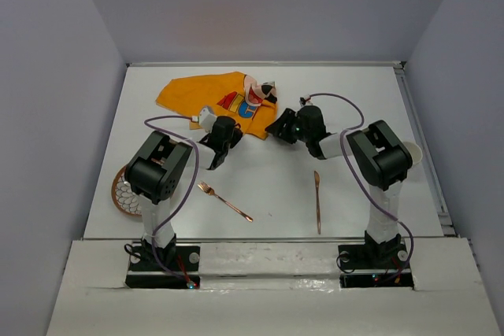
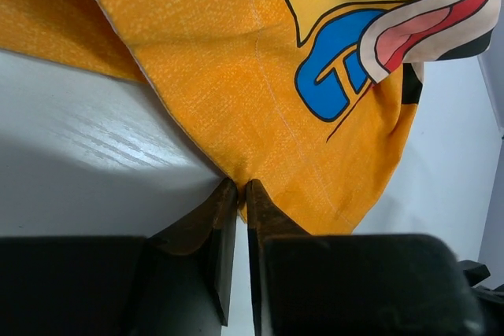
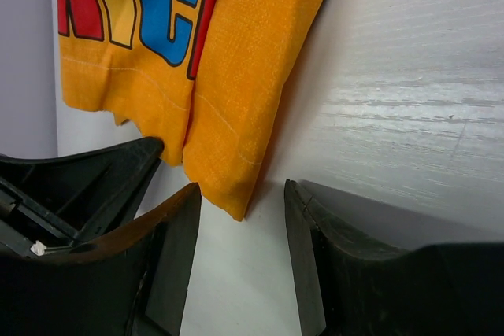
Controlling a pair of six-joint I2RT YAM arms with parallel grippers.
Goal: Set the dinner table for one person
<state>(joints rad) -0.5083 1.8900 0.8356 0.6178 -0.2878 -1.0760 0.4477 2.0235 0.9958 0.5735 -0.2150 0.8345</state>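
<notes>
Left end effector clamped on orange cartoon-printed placemat hem toward worktop 12 o'clock; right end effector agape at its corner.

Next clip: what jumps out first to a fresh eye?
The crumpled orange cartoon placemat at the far middle of the table, the left gripper shut on its edge, the right gripper open at a corner. Nearer the arms lie a copper fork and knife.
</notes>
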